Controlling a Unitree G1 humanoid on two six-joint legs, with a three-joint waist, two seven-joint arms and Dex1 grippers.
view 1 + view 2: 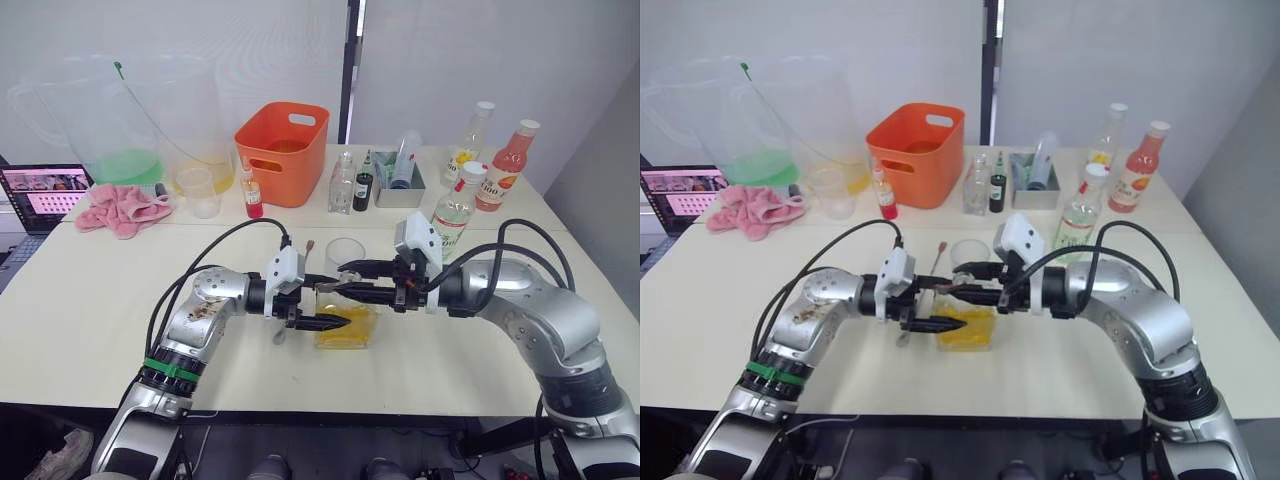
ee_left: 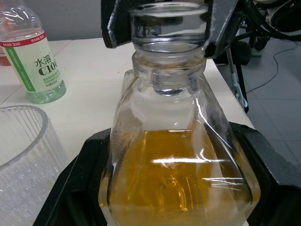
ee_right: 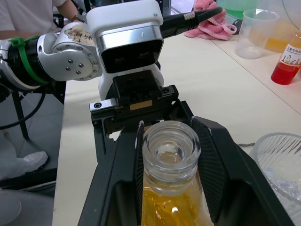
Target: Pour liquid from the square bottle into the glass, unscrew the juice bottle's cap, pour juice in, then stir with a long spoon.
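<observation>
The square bottle [image 1: 346, 327], clear glass holding amber liquid, stands upright at the table's middle. My left gripper [image 1: 341, 306] is shut on its body, one finger [image 2: 70, 188] on each side. My right gripper [image 3: 171, 155] comes from the opposite side and is shut on the bottle's glass top [image 3: 171, 146]. The ribbed glass [image 1: 345, 253] stands just behind the bottle and holds clear ice. A capped juice bottle [image 1: 455, 212] with a green label stands right of the glass. A long spoon [image 1: 306, 256] lies on the table under my left gripper.
An orange basket [image 1: 283, 152], small bottles [image 1: 352, 183], a grey tray [image 1: 399, 190] and two tall drink bottles [image 1: 508, 165] line the back. Pitchers [image 1: 150, 130], a cup [image 1: 202, 190] and a pink cloth [image 1: 122, 208] are back left. A person [image 3: 28, 19] sits beyond the table's front edge.
</observation>
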